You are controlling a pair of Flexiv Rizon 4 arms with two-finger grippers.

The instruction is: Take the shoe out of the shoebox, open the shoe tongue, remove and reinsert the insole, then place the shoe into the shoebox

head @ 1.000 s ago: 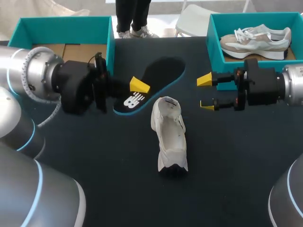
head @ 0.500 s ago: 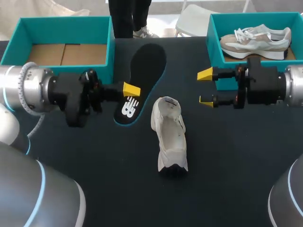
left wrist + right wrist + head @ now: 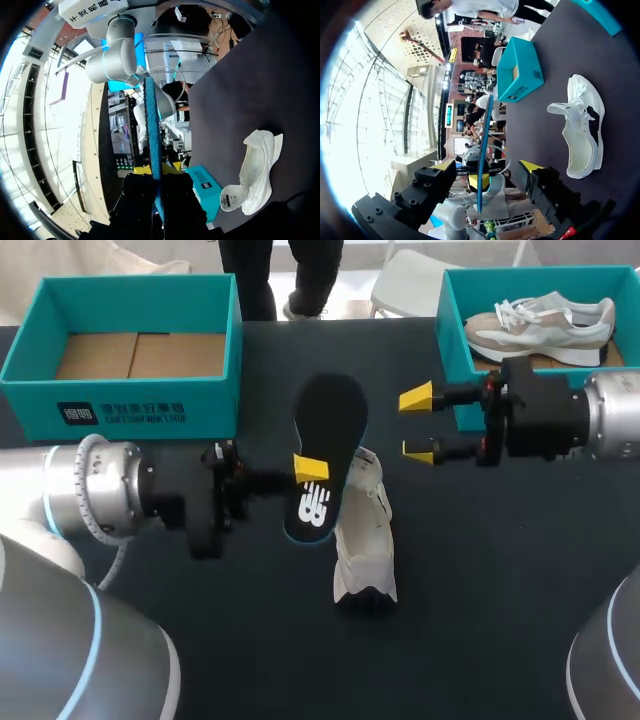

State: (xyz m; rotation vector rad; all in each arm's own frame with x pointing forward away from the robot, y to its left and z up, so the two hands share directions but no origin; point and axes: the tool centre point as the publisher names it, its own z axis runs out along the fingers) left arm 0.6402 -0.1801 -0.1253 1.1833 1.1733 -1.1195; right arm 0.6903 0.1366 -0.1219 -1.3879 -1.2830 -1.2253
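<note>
A white shoe [image 3: 366, 540] lies on the dark table, its opening toward the near side; it also shows in the left wrist view [image 3: 256, 170] and the right wrist view [image 3: 581, 131]. My left gripper [image 3: 312, 472] is shut on a black insole [image 3: 328, 430] with a teal underside and holds it flat well above the shoe's toe end. In the left wrist view the insole [image 3: 152, 130] is a thin teal strip pinched in the gripper [image 3: 156, 170]. My right gripper [image 3: 417, 425] stands open to the right of the insole, apart from it. Its wrist view shows the insole [image 3: 484, 145] edge-on ahead of the gripper [image 3: 487, 167].
An empty teal shoebox [image 3: 120, 400] stands at the back left. A second teal shoebox [image 3: 450, 335] at the back right holds a beige and white sneaker [image 3: 540, 320], just behind my right arm.
My left arm has lowered the insole and turned it. My right gripper moved slightly left and its fingers narrowed a little.
</note>
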